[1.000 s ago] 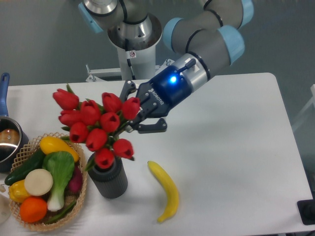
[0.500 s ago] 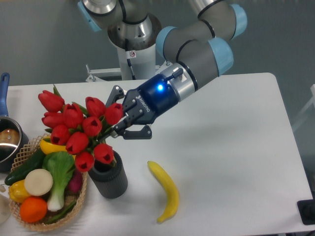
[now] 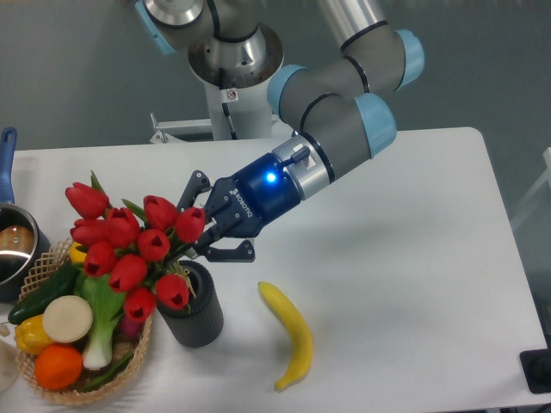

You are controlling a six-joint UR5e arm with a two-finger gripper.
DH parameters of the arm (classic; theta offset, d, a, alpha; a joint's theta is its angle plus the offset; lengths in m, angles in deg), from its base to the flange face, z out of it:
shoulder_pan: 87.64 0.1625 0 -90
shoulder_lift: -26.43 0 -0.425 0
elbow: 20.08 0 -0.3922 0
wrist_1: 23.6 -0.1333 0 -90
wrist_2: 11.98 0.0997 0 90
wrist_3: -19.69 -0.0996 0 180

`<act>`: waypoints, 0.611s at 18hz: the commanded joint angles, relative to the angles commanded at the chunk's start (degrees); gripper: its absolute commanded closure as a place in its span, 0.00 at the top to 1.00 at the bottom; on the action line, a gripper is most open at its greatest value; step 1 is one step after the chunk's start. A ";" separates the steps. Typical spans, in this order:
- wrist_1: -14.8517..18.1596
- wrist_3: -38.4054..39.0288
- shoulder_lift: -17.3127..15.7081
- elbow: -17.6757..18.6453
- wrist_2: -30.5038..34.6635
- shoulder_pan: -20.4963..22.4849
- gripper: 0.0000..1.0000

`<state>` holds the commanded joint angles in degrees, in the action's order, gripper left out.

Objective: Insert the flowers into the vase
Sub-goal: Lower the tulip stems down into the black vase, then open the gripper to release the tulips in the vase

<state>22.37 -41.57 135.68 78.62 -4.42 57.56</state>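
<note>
While the claw (image 3: 196, 234) is clamped on the stems of the flowers (image 3: 129, 249), the tilted bunch sits over the vase (image 3: 194, 314) — near the tabletop (image 3: 413, 258) front-left corner — blooms overhanging the basket (image 3: 138, 344).

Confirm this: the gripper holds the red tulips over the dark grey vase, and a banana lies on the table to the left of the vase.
Not quite. In the camera view the banana lies to the right of the vase, not the left. The rest stands: the gripper holds the red tulips over the vase.
</note>
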 joint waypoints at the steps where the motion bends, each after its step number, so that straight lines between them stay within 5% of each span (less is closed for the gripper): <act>1: 0.00 -0.18 0.17 0.70 0.09 0.00 0.00; 6: 0.00 -7.20 1.49 5.62 1.05 0.26 0.00; 11: -0.09 -10.37 3.51 6.68 3.77 0.18 0.04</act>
<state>22.28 -51.94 139.19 85.30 -0.65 57.74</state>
